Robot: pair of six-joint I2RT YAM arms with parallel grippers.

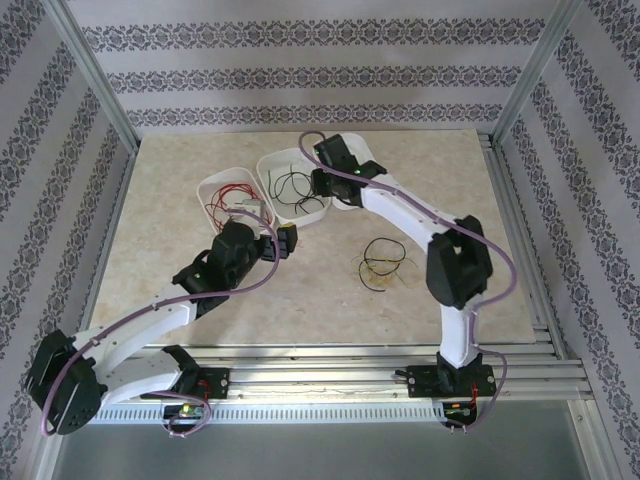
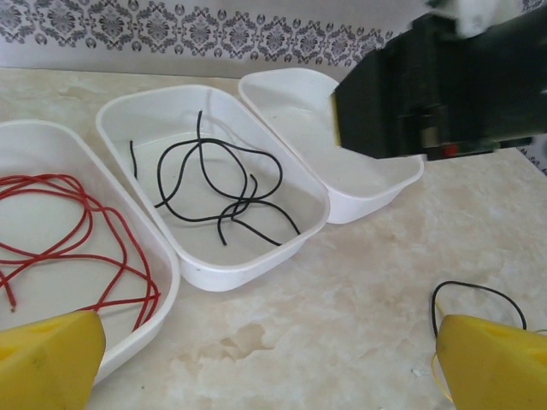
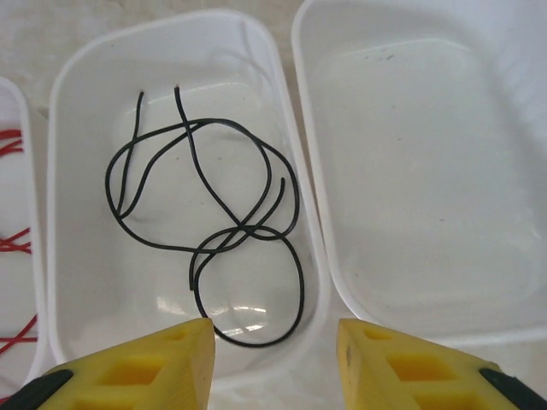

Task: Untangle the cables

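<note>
Black cables point(image 3: 214, 205) lie loosely coiled in the middle white tray point(image 3: 85, 265), also visible from above point(image 1: 292, 185). My right gripper point(image 3: 273, 363) hovers open just over that tray's near rim, nothing between its yellow fingers point(image 3: 137, 371). Red cables point(image 2: 77, 231) lie in the left tray point(image 2: 167, 273). On the table a small tangle of black and yellowish cables point(image 1: 383, 262) sits right of centre; one black loop point(image 2: 474, 289) shows beside my left gripper's right finger. My left gripper point(image 2: 269, 367) is wide open and empty, high over bare table in front of the trays.
A third white tray point(image 3: 427, 188) stands to the right of the middle one with no cable in it; the right gripper's body point(image 2: 436, 85) hangs above it. The three trays stand in a row at the back of the table point(image 1: 200, 290). Metal frame posts border the table.
</note>
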